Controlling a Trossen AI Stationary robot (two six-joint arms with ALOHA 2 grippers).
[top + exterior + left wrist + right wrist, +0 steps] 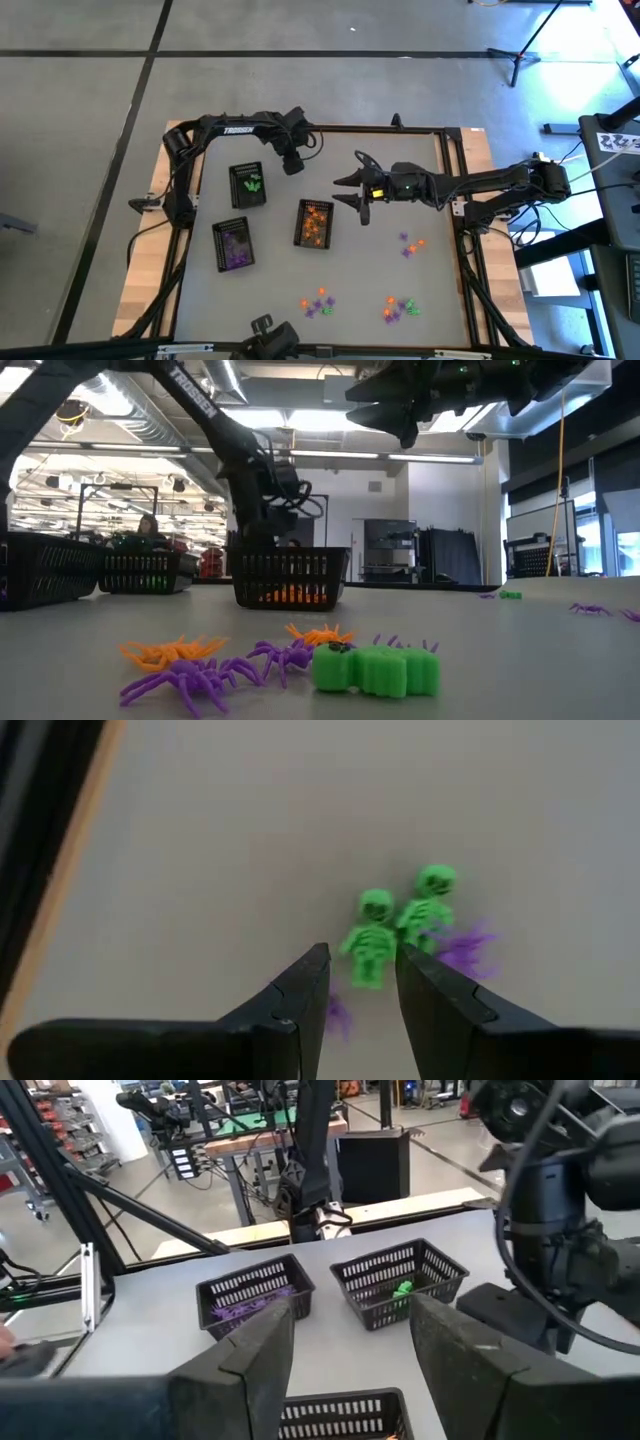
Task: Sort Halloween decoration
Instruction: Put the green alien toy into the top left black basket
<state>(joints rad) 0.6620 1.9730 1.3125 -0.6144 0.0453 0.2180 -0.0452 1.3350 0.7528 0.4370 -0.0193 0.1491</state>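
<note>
High view: small orange, purple and green plastic Halloween decoration pieces (402, 308) were noted loose near the table's front edge, others sorted by colour into three black mesh trays (233, 243). The right gripper (358, 196) was beside the orange tray, presumably for a drop.

Low view: tray walls, the nearest pieces, the left arm and the right gripper were shown.

Left wrist view: the left gripper (360, 1005) was found parted and empty before two green skeletons (372, 935).

Right wrist view: jaws were parted and empty.

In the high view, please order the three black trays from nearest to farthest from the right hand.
Measured from the right hand:
1. Tray with orange pieces, just beside it, toward the table's middle.
2. Tray with green pieces, farther left, below the left arm.
3. Tray with purple pieces, farthest, toward the left edge.
</note>
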